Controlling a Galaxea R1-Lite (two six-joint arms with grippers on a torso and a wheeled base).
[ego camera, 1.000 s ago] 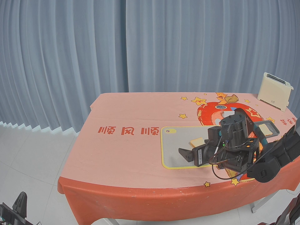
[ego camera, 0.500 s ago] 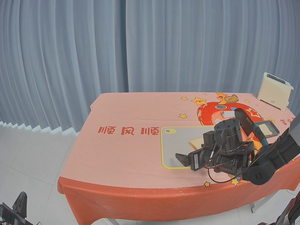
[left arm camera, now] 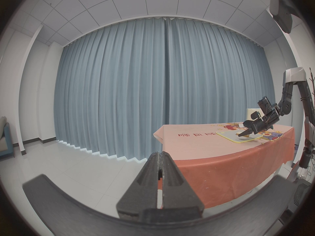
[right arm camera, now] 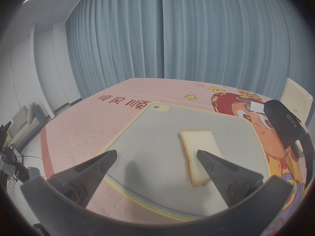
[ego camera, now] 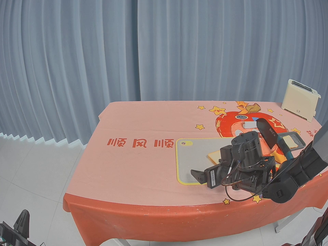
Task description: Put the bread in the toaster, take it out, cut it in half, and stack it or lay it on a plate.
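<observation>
Fingers spread, the robot's right hand [right arm camera: 156,153] hovers above the cutting board [right arm camera: 147,128], where the bread slice [right arm camera: 198,154] lies on the board's right half; a clean grasp likely means centring both fingers astride it first.

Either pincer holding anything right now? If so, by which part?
Nothing is held. The right pincer is open above the cutting board, with the bread lying free on it. The left pincer is shut with nothing in it.
</observation>
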